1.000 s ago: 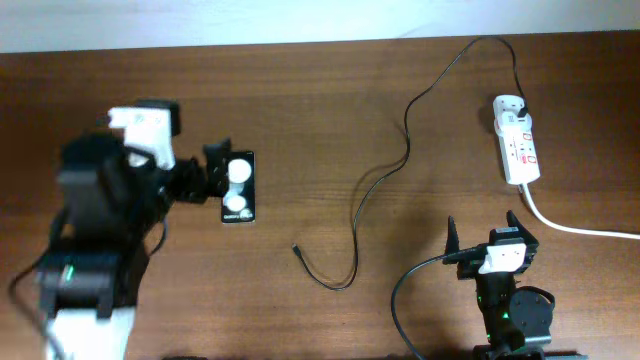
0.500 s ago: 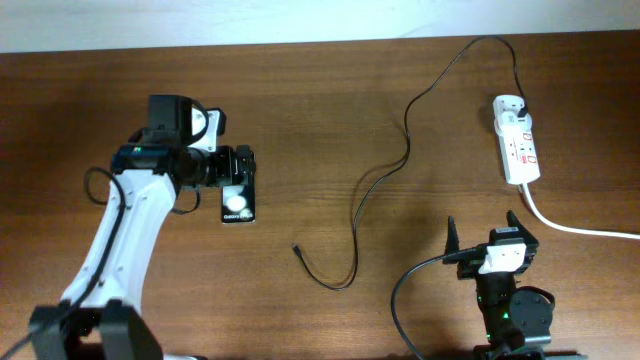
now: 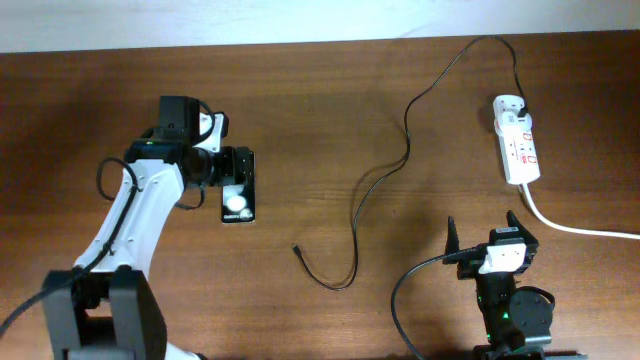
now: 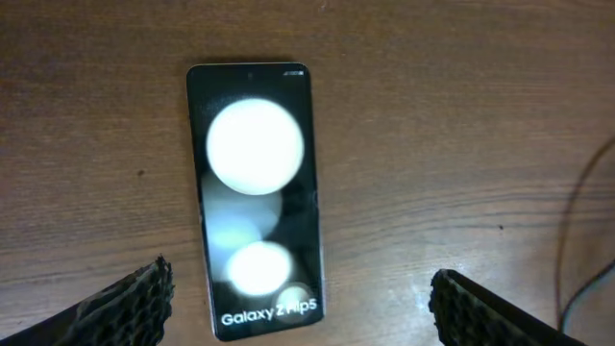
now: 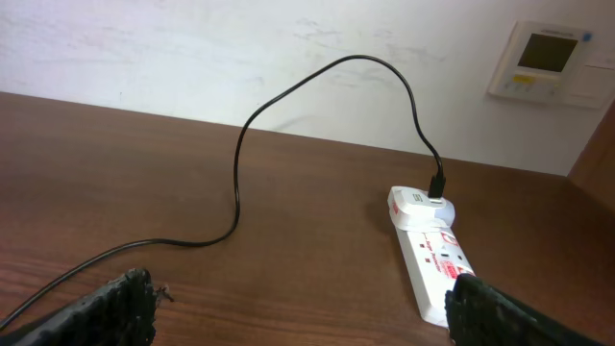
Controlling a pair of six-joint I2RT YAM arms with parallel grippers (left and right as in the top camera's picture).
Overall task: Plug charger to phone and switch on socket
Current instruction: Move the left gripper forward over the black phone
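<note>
The phone (image 3: 239, 203) lies flat on the brown table at the left, screen up with two round white reflections; in the left wrist view (image 4: 255, 192) it reads "Galaxy Z Flip5". My left gripper (image 3: 235, 168) is open and empty above the phone's far end, its fingers (image 4: 303, 308) wide on either side. The charger cable (image 3: 406, 140) runs from a plug in the socket strip (image 3: 518, 145) across the table to its loose tip (image 3: 296, 249). My right gripper (image 3: 487, 240) is open and empty at the front right, its fingers (image 5: 303, 308) facing the strip (image 5: 432, 250) and cable (image 5: 237, 173).
The strip's thick white cord (image 3: 580, 228) runs off the right edge. A white wall with a mounted control panel (image 5: 543, 62) stands behind the table's far edge (image 3: 300, 45).
My left arm has swung in and its gripper has moved right over the phone's far end. The phone, the cable and the right arm have not moved.
</note>
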